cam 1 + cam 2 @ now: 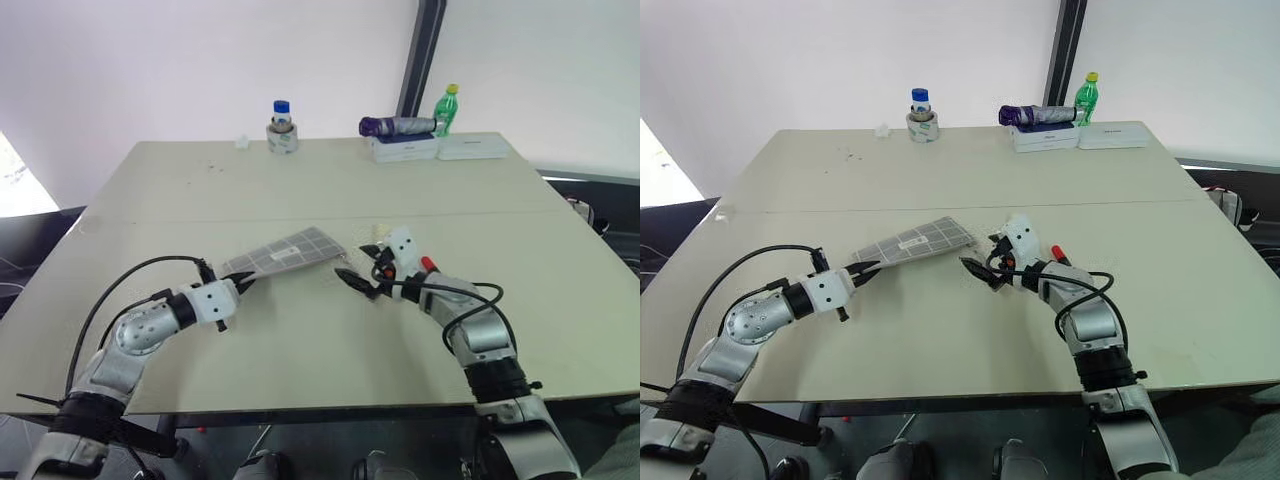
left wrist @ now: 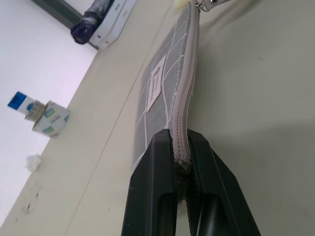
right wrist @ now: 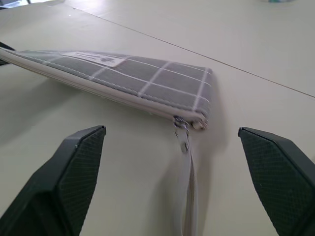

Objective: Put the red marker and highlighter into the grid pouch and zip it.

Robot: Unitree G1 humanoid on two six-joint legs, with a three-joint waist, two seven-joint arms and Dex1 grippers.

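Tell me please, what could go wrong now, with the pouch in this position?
1. The left gripper pinches only one end of the grid pouch, so the pouch may slip or swing.
2. The right gripper is open beside the zipper pull, so its fingers could snag the pull.

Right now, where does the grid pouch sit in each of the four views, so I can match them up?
Left eye view: grid pouch at table centre, its near end pinched by the left gripper.
Right eye view: same spot.
Left wrist view: runs away up the middle, zipper edge clamped between the fingers.
Right wrist view: lies across the upper part.
Shared landmark: the pouch's white label patch.
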